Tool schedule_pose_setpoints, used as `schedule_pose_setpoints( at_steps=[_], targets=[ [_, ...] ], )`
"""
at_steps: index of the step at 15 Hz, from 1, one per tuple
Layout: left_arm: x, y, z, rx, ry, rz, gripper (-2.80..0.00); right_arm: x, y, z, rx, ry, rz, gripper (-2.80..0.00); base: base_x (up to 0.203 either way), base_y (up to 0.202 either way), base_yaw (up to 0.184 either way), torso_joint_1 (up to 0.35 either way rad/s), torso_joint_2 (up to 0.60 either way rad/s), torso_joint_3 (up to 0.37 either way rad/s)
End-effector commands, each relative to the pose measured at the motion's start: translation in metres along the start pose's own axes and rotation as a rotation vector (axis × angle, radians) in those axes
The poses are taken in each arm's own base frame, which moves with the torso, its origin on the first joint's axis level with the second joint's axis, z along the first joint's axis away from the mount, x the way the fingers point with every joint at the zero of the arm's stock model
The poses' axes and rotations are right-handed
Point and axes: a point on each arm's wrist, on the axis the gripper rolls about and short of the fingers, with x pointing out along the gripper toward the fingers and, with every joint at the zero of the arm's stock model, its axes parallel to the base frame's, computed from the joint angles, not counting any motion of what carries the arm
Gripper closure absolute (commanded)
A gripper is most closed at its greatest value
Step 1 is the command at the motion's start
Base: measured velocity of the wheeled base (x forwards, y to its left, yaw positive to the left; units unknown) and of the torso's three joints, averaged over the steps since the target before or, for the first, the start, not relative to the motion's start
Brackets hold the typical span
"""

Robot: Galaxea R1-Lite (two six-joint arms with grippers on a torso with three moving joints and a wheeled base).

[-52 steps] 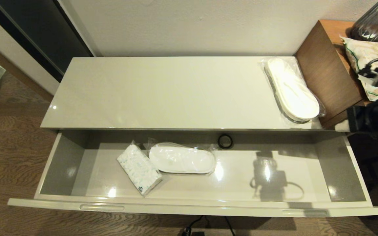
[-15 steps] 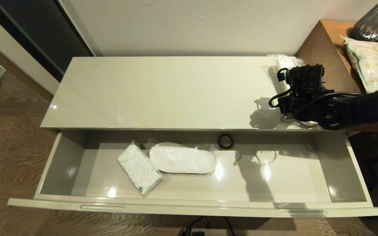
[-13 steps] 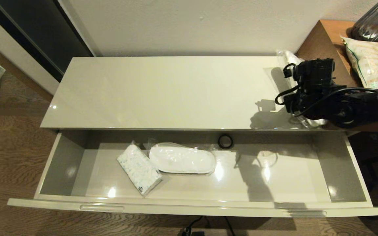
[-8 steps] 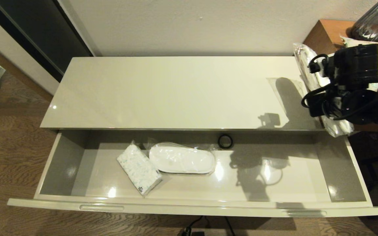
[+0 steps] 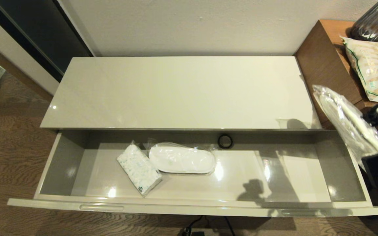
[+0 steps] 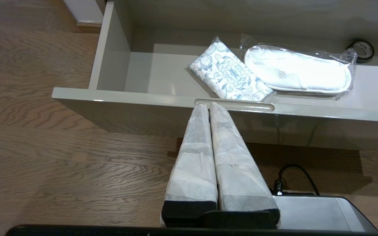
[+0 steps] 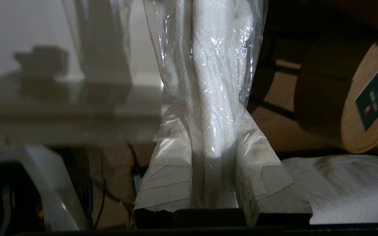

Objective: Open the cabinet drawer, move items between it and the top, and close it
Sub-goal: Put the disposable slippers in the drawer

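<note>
Right arm holding a wrapped slipper pair off the drawer's right end

My right end effector [image 7: 208, 137] is clamped on the slipper pair [image 5: 349, 124], raised above the open drawer [image 5: 189, 205]. A second pair [image 5: 182, 159] lies inside. My left end effector [image 6: 208, 106], fingers together, hangs before the drawer front.

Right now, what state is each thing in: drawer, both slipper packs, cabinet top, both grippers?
cabinet drawer: pulled open.
wrapped slippers in the drawer: lying flat beside the tissue pack.
second wrapped slipper pair: lifted off, held tilted.
cabinet top: bare.
right gripper: shut on that pair.
left gripper: shut, parked before the drawer front.
</note>
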Motion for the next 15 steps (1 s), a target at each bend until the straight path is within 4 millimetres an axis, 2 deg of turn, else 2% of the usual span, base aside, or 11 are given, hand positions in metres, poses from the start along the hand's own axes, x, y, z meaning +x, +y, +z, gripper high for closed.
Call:
schedule_pose_setpoints(
  at_steps=[1, 4, 7, 9, 11, 13, 15],
  targets=[
    [0.000, 0.000, 0.000, 0.000, -0.002, 0.000, 0.00, -0.008, 0.002, -0.051, -0.034, 0.045, 0.043, 0.00, 0.000, 0.000, 0.000, 0.000, 0.00, 0.000],
    [0.000, 0.000, 0.000, 0.000, -0.002, 0.000, 0.00, 0.001, 0.015, -0.097, -0.090, 0.154, 0.133, 0.00, 0.000, 0.000, 0.000, 0.000, 0.00, 0.000],
    [0.000, 0.000, 0.000, 0.000, -0.002, 0.000, 0.00, 0.021, 0.039, -0.106, -0.105, 0.259, 0.211, 0.00, 0.000, 0.000, 0.000, 0.000, 0.00, 0.000],
    [0.000, 0.000, 0.000, 0.000, -0.002, 0.000, 0.00, 0.042, 0.063, -0.102, -0.079, 0.307, 0.212, 0.00, 0.000, 0.000, 0.000, 0.000, 0.00, 0.000],
    [0.000, 0.000, 0.000, 0.000, -0.002, 0.000, 0.00, 0.067, 0.089, -0.090, 0.000, 0.280, 0.207, 0.00, 0.000, 0.000, 0.000, 0.000, 0.00, 0.000],
    [0.000, 0.000, 0.000, 0.000, 0.000, 0.000, 0.00, 0.089, 0.110, -0.069, 0.098, 0.197, 0.180, 0.00, 0.000, 0.000, 0.000, 0.000, 0.00, 0.000],
    [0.000, 0.000, 0.000, 0.000, -0.002, 0.000, 0.00, 0.104, 0.122, -0.041, 0.175, 0.120, 0.146, 0.00, 0.000, 0.000, 0.000, 0.000, 0.00, 0.000]
  ],
)
